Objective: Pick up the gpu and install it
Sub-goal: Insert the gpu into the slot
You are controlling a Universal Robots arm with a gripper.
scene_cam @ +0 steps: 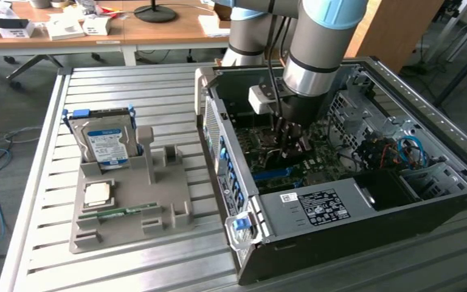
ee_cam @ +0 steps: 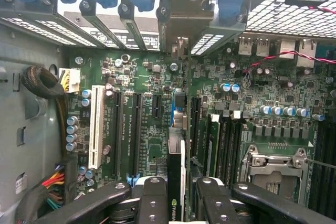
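The gpu [ee_cam: 176,167] is a thin dark card seen edge-on, with a green logo near my fingers and its silvery end bracket [ee_cam: 182,17] up against the case's rear slot openings. My gripper [ee_cam: 176,200] is shut on it, one black finger [ee_cam: 152,199] on each side. The card stands upright over a long slot on the green motherboard [ee_cam: 157,103], between the black expansion slots and the memory sticks; whether it sits in the slot is hidden. In the exterior view my gripper [scene_cam: 289,146] reaches down into the open computer case [scene_cam: 323,207].
A grey holder [scene_cam: 128,201] on the slatted table carries a hard drive [scene_cam: 107,143], a processor chip [scene_cam: 97,193] and a green memory stick [scene_cam: 124,212]. Inside the case are a white slot [ee_cam: 97,124], cable bundles [ee_cam: 50,182], memory sticks [ee_cam: 226,145] and the processor socket [ee_cam: 273,169].
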